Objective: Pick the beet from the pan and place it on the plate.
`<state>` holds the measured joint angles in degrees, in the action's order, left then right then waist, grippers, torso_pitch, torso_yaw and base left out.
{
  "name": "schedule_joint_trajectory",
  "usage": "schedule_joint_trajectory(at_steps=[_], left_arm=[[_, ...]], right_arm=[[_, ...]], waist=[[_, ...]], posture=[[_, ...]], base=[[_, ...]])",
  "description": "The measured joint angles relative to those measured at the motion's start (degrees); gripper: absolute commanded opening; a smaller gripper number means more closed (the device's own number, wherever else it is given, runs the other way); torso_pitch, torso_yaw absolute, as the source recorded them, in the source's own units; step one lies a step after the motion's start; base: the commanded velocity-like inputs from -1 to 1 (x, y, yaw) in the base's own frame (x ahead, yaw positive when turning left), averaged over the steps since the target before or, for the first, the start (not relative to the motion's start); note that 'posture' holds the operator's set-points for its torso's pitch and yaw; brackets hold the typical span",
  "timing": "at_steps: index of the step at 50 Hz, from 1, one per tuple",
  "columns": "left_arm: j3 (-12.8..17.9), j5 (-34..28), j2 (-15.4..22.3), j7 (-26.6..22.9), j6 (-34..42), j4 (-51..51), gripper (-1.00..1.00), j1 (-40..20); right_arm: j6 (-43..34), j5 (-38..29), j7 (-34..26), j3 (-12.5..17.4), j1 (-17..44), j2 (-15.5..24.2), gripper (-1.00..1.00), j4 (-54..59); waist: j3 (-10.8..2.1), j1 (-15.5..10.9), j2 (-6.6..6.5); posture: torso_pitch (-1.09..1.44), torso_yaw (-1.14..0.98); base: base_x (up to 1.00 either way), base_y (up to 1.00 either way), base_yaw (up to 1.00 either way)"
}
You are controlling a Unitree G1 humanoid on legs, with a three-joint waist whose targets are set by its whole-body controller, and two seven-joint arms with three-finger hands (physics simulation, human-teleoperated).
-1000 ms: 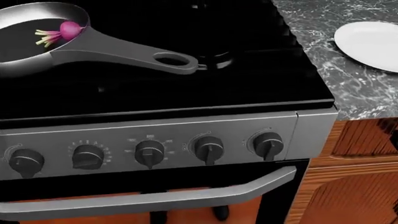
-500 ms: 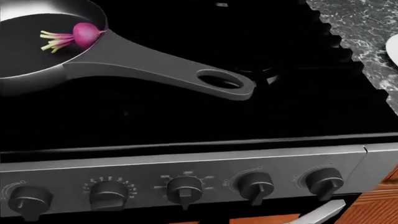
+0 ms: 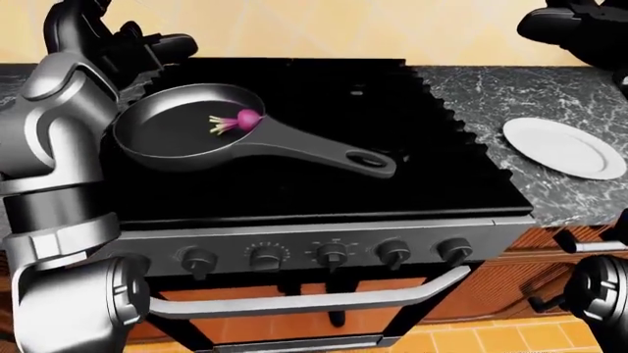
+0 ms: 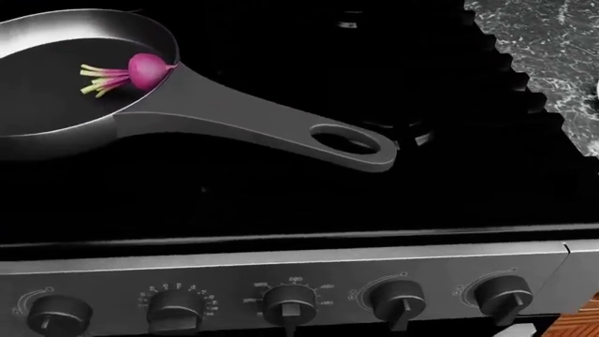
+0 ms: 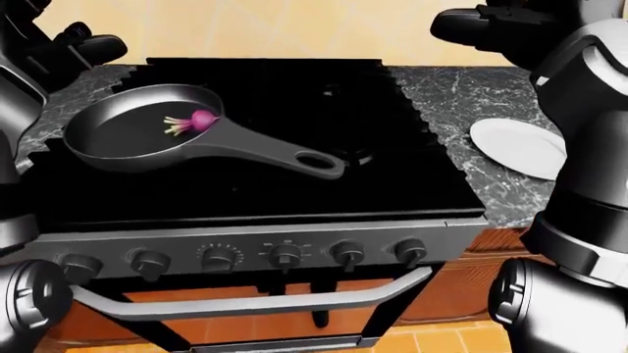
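Beet (image 3: 247, 118) lay in pan (image 3: 167, 140), stalks pointing view-left, just right of and below my left hand (image 3: 147, 48); right hand (image 5: 491, 26) farther. Both empty; finger spread unclear.

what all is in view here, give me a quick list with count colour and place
small magenta beet with pale green stalks: 1, in the pan beside the handle root
grey metal frying pan: 1, left of stove top, handle pointing right
black glass-top stove: 1, centre
dark round knobs: 6, grey panel
grey oven door handle: 1, below knobs
round white plate: 1, right on counter
grey marbled countertop: both sides of stove
left robot hand: dark, raised above pan, empty
right robot hand: dark, raised above plate, empty
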<state>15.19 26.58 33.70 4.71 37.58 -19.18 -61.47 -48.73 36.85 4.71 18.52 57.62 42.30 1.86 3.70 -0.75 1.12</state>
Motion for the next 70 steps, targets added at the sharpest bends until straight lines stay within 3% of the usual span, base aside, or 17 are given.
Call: schedule_joint_trajectory(at_steps=[16, 29, 35, 48, 70], left_arm=[[-0.3, -0.3, -0.1, -0.7, -0.8, -0.6, 1.0, -0.3], [-1.2, -3.0, 0.7, -5.2, -0.4, -3.4, 1.0, 0.2], [-3.4, -7.7, 1.2, -10.0, -3.0, -12.6, 1.0, -4.8], [-4.5, -16.1, 1.9, -20.3, -9.3, -26.8, 1.0, -12.1], [-6.3, -27.1, 2.6, -35.4, -17.2, -38.6, 1.0, -16.5]], right_arm=[[0.3, 0.0, 0.0, 0.1, 0.0, 0.2, 1.0, 0.5], [0.1, 0.5, 0.4, 0.5, 0.6, 1.1, 1.0, 0.9], [0.4, 0.5, 0.4, 0.3, 0.5, 1.0, 1.0, 1.5], [0.3, 0.9, 0.5, 0.4, 0.9, 1.6, 1.0, 1.5], [0.1, 1.8, 0.9, 0.4, 0.7, 1.8, 1.0, 0.9]], waist=[[-0.23, -0.4, -0.08], [-0.58, 0.0, -0.37], [-0.67, 0.1, -0.47], [-1.19, 0.3, -0.5], [-1.12, 0.0, 0.22]], posture=[[0.0, 0.0], [0.0, 0.0], [0.0, 0.0], [0.0, 0.0], [0.0, 0.0]], base=[[0.0, 0.0, 0.0], [0.0, 0.0, 0.0], [0.0, 0.0, 0.0], [0.0, 0.0, 0.0], [0.0, 0.0, 0.0]])
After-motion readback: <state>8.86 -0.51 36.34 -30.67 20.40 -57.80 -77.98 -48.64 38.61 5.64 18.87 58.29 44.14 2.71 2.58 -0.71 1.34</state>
